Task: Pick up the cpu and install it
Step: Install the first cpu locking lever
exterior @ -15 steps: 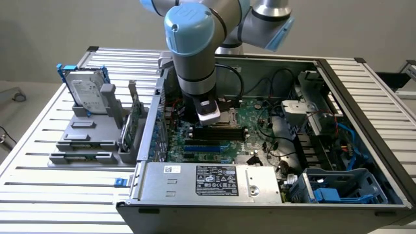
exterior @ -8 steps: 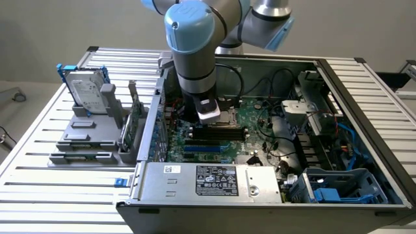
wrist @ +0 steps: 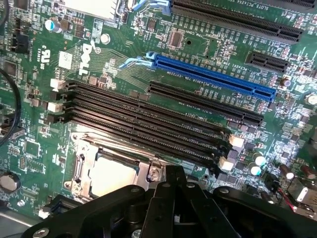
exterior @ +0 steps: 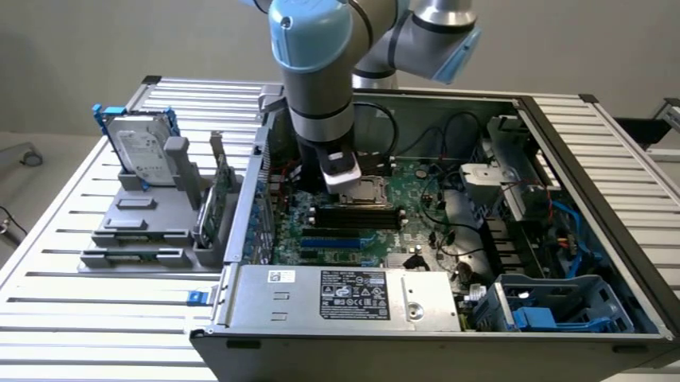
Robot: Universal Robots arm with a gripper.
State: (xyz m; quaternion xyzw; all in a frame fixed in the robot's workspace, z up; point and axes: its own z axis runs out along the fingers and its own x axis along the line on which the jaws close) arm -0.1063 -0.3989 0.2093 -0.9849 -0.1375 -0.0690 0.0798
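- Nearest in exterior view: grey sheet-metal power supply box w/ white label [exterior: 340,298] along front edge of the open dark-grey computer case [exterior: 595,159]; blue plastic drive cage [exterior: 558,306] in front corner toward exterior view's right.
- Case lies on a slatted aluminium table [exterior: 64,302].
- Inside case: green motherboard [exterior: 409,215] w/ four long black memory slots [wrist: 143,121], one long blue expansion slot [wrist: 213,77], black expansion slots [wrist: 233,20] beyond it.
- Grey-and-light-blue robot arm [exterior: 314,72] reaches down into case; black gripper [wrist: 171,191] sits low over the silvery metal CPU socket frame [exterior: 361,191], next to memory slots.
- Gripper jaws fully closed, fingers pressed together; nothing seen between them.
- CPU, small flat square chip w/ pale silvery top [wrist: 111,176], lies flat inside socket frame, just beside gripper tips; contact w/ tips can't be told.
- Socket lever/frame metal visible around chip edges in wrist view.
- Farther, exterior view's left: grey plastic parts holder [exterior: 149,223] on table, w/ silver rectangular hard drive in blue bracket [exterior: 138,147] standing upright in it; green circuit card [exterior: 220,199] upright beside case wall.
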